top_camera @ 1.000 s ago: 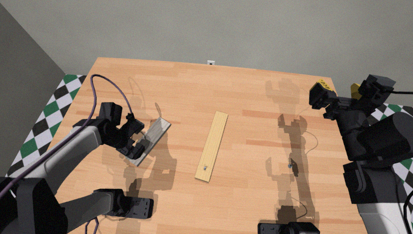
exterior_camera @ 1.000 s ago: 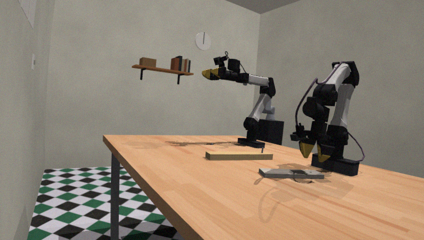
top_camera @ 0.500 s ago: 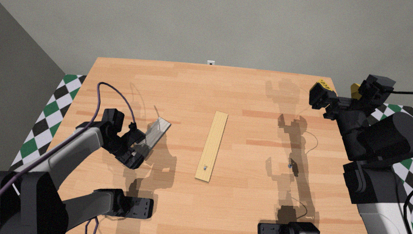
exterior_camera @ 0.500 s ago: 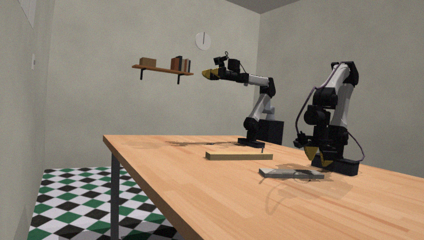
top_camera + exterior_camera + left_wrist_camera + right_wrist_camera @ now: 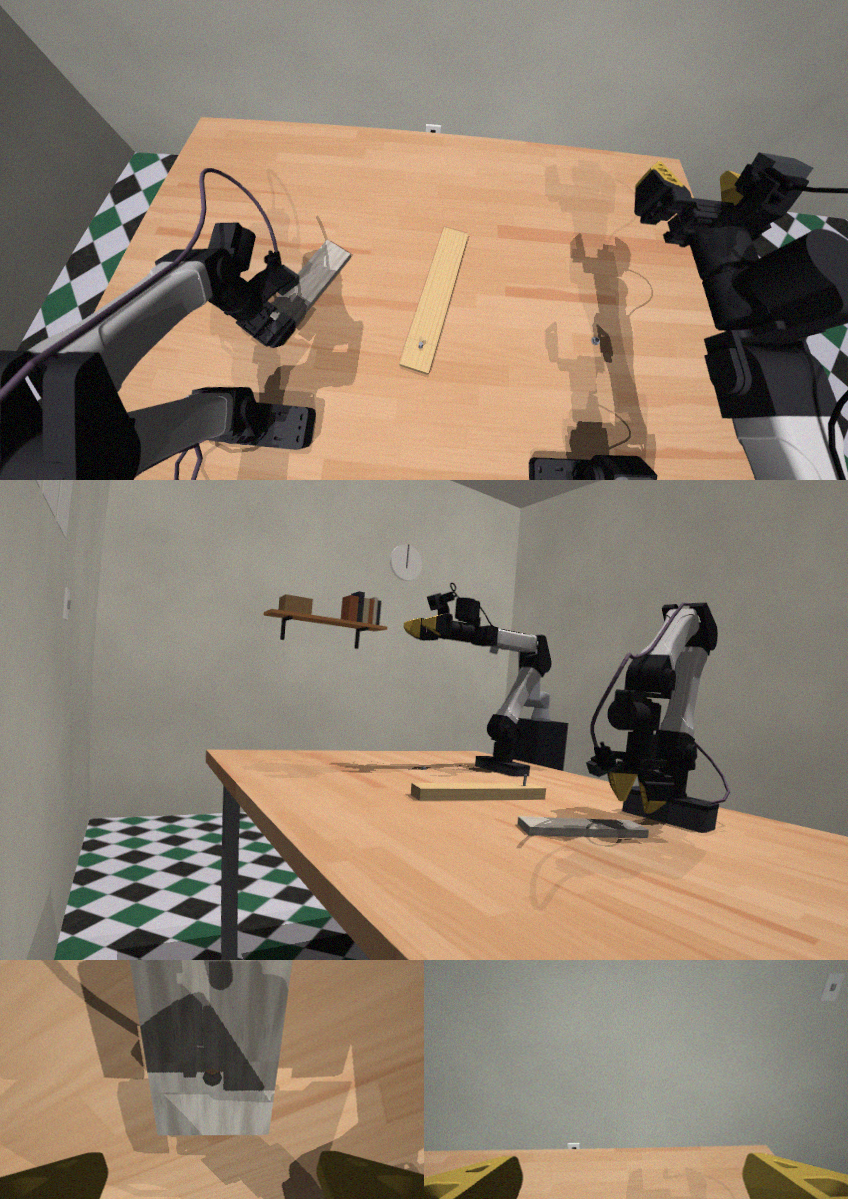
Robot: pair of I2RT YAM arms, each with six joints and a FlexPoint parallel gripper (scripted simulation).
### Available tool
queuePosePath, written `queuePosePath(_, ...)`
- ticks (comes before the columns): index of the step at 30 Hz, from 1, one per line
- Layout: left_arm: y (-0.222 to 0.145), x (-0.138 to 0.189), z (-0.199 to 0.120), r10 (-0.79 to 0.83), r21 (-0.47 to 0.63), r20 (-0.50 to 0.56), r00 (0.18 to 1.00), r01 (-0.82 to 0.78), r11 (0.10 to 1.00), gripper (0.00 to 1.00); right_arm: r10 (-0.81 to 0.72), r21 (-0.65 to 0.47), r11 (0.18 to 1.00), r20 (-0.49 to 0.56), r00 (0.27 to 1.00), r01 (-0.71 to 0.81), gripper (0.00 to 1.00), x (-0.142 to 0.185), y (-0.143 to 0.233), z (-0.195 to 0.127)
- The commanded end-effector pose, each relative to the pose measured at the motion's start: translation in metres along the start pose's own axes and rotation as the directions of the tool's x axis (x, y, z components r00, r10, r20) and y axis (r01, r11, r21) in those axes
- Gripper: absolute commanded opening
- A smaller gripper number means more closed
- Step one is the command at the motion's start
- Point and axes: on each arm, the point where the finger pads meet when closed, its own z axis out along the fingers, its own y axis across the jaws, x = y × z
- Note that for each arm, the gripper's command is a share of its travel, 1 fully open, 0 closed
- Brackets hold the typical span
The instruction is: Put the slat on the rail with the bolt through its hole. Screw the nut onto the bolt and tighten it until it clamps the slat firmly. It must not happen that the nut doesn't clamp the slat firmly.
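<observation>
The grey slat [image 5: 325, 274] [image 5: 583, 827] [image 5: 214, 1114] lies flat on the bench [image 5: 380, 178] [image 5: 368, 848] [image 5: 45, 1124] [image 5: 588, 1169], apart from the rail [image 5: 437, 291] [image 5: 476, 792] — left gripper [image 5: 282, 315] [image 5: 637, 801] [image 5: 213, 1174] above it, right gripper [image 5: 693, 178] [image 5: 421, 626] [image 5: 633, 1174] raised well apart, both wide open, holding nothing.
</observation>
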Motion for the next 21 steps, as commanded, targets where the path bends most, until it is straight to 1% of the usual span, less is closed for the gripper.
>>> queuePosePath(1,0.0,0.001,0.0,-0.003,-0.001,0.005,1.0,0.003,1.0,1.0,-0.003,-0.007,1.0,0.015,1.0,0.003,1.0,-0.006,0.001,-0.001)
queuePosePath(5,0.0,0.001,0.0,-0.002,0.002,0.003,1.0,0.002,1.0,1.0,-0.003,-0.007,1.0,0.015,1.0,0.003,1.0,-0.006,0.001,-0.001)
queuePosePath(21,0.0,0.001,0.02,-0.001,0.005,0.001,1.0,0.001,1.0,1.0,-0.003,-0.007,1.0,0.015,1.0,0.003,1.0,-0.006,0.001,-0.001)
